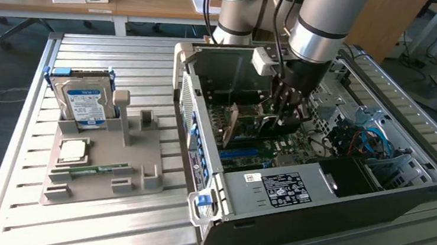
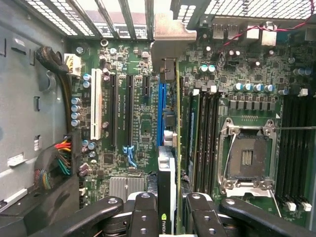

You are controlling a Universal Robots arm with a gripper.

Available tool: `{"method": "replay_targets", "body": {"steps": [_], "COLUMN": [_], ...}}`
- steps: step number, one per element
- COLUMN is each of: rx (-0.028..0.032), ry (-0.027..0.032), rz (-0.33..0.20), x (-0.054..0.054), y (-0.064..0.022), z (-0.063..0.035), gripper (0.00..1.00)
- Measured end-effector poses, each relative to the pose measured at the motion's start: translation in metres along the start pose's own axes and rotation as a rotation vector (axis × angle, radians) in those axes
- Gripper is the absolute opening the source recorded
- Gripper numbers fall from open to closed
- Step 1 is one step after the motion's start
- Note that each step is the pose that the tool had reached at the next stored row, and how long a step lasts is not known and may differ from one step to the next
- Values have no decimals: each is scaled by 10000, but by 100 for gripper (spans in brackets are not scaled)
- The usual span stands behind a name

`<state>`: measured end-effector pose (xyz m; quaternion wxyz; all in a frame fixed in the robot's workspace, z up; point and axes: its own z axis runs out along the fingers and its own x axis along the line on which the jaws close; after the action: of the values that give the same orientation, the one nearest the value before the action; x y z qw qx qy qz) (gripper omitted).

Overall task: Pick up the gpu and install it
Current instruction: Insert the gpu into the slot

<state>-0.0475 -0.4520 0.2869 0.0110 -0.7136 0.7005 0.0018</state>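
Observation:
My gripper (image 1: pixel 287 115) reaches down into the open computer case (image 1: pixel 199 156) and is shut on the gpu (image 1: pixel 254 118), which stands on edge just above the motherboard (image 1: pixel 280 146). In the wrist view the gpu (image 2: pixel 168 173) runs edge-on between the black fingers (image 2: pixel 143 217), a thin green board with a pale metal bracket (image 2: pixel 168 29) at the far end by the case's rear slot openings. It lies along the blue expansion slot (image 2: pixel 160 111). I cannot tell whether its edge is in the slot or just over it.
A grey holder (image 1: pixel 133 150) on the slatted table carries a blue-labelled hard drive (image 1: pixel 84 103), a CPU (image 1: pixel 72 150) and a RAM stick (image 1: pixel 91 171). Inside the case are an empty CPU socket (image 2: pixel 247 158), coloured cable bundles (image 2: pixel 61 158) and the power supply (image 1: pixel 280 187).

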Motion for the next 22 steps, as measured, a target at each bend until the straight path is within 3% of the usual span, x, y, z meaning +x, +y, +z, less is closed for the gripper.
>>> {"method": "replay_targets", "body": {"steps": [9,22], "rx": [1,2], "ry": [-1,-1], "rz": [0,1], "x": [-2,-3], "y": [89,149], "z": [20,20], "gripper": [27,27]}}
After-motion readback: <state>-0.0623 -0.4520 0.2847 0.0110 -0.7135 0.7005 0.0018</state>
